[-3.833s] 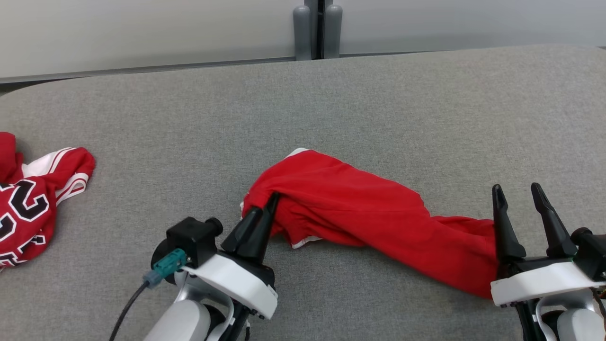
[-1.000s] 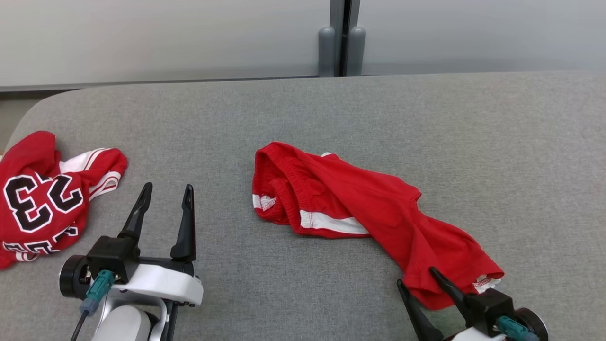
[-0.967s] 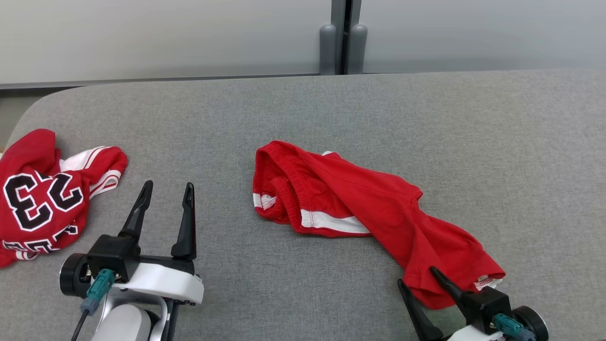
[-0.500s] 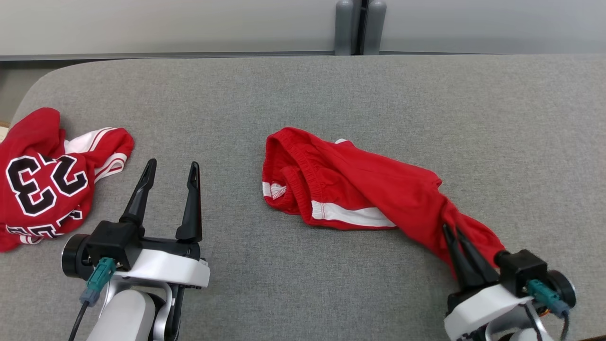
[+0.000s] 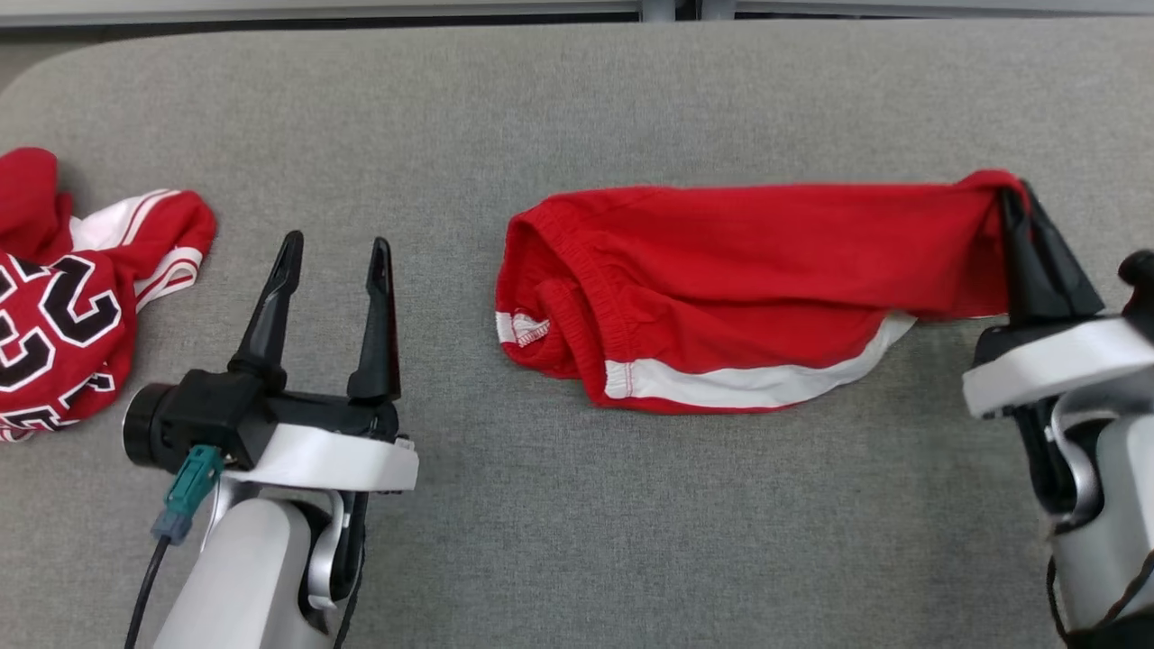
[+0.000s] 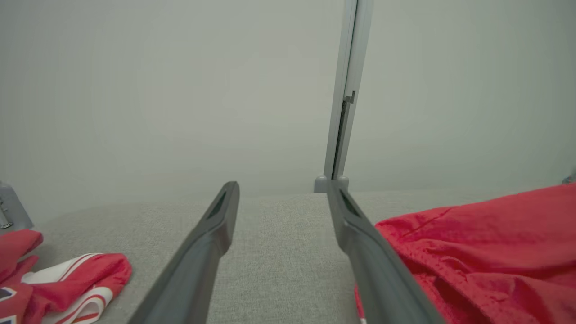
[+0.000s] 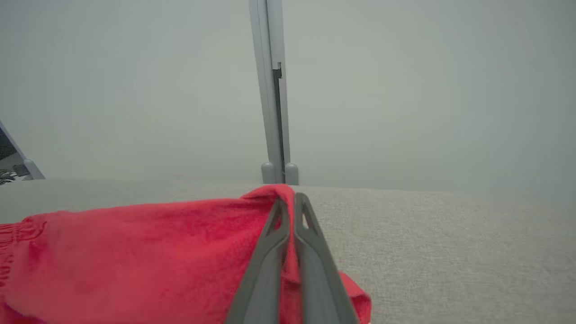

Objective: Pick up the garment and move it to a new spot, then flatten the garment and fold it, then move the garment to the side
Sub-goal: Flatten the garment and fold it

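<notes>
Grey fabric-covered table (image 5: 577, 108); behind it a pale wall with a grey post (image 6: 344, 90) at the far edge.

The red shorts (image 5: 721, 261) lie across the middle and right of the table. The waistband end is bunched on the left, and the white-trimmed hem sags along the near side. Their right end is held up off the surface, pinched in the right gripper (image 5: 1017, 194), whose fingers are pressed together on the cloth near their tips. The right wrist view shows fabric caught between them.

The left gripper (image 5: 336, 242) hovers just left of the waistband, apart from it, fingers spread wide with nothing between them. A crumpled jersey (image 5: 63, 306) with black numbers sits at the table's left edge, well apart.

Judged step: stretching the shorts out to flatten them, one end gripped and the other free.

Risks:
- The pinch is shallow, near the tips. A harder pull to the right could slip the cloth out.
- The waistband is unanchored. Pulling may drag the whole bundle instead of opening it, leaving the folds in place.
- The grip may hold one layer only, so the leg could twist on lay-down.
- A left gripper reaching low could snag the rolled waistband.
</notes>
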